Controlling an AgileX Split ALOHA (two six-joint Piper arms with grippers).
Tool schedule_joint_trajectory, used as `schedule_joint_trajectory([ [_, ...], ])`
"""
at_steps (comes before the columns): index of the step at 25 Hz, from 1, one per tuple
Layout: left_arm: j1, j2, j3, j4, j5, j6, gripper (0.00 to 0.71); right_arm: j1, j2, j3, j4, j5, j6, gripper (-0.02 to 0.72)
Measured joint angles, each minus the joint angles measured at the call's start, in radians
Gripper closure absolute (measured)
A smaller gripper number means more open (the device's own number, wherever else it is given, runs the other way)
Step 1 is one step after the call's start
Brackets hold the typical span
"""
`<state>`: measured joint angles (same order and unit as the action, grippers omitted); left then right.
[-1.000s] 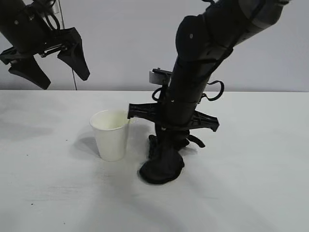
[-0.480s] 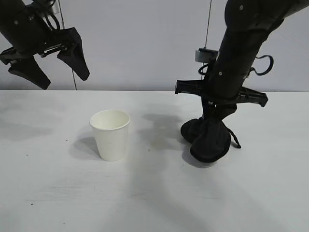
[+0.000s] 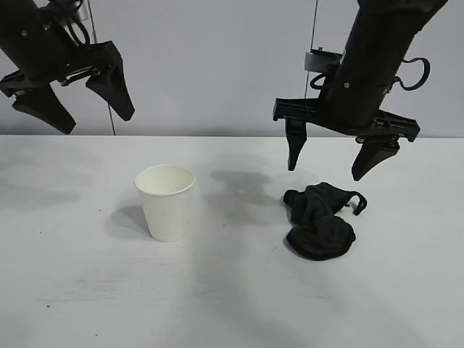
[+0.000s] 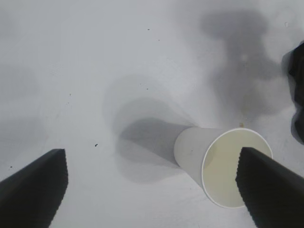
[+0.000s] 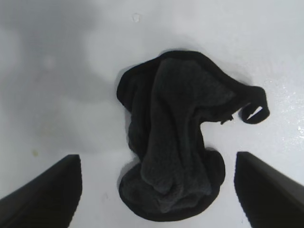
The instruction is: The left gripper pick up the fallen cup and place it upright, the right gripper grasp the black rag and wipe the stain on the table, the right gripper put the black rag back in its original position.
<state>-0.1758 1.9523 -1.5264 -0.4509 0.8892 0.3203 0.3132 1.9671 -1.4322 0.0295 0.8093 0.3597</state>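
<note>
The white cup [image 3: 167,203] stands upright on the white table [image 3: 87,290]; in the left wrist view [image 4: 209,156] its mouth shows. My left gripper [image 3: 99,123] hangs open and empty, high above the table's left, up and left of the cup; it is also open in its own view [image 4: 151,166]. The black rag [image 3: 319,221] lies crumpled on the table right of the cup, its thin strand looped to one side. My right gripper [image 3: 325,172] is open and empty just above the rag [image 5: 175,137], not touching it. Of the stain only a tiny amber speck [image 4: 241,125] shows near the cup.
A plain grey wall stands behind the table. The rag's edge shows in the left wrist view [image 4: 298,95]. Bare tabletop lies in front of the cup and rag and at the far right.
My right gripper carried the rag from beside the cup to the right, set it on the table, opened and rose above it. The left arm and the cup have not moved.
</note>
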Motion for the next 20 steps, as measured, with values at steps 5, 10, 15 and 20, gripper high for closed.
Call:
schedule_joint_trajectory([
  [5, 0.0, 0.0, 0.0, -0.04, 0.0, 0.0, 0.016, 0.0, -0.033, 0.0, 0.087, -0.022, -0.017, 0.081],
  [10, 0.0, 0.0, 0.0, -0.055, 0.004, 0.0, 0.016, -0.009, -0.069, 0.0, 0.197, -0.019, -0.089, 0.081],
  [15, 0.0, 0.0, 0.0, -0.057, 0.01, 0.0, 0.016, -0.04, -0.112, 0.0, 0.205, 0.001, -0.119, 0.081],
  [20, 0.0, 0.0, 0.0, -0.058, 0.011, 0.0, 0.016, -0.052, -0.125, 0.0, 0.19, 0.007, -0.122, 0.081],
])
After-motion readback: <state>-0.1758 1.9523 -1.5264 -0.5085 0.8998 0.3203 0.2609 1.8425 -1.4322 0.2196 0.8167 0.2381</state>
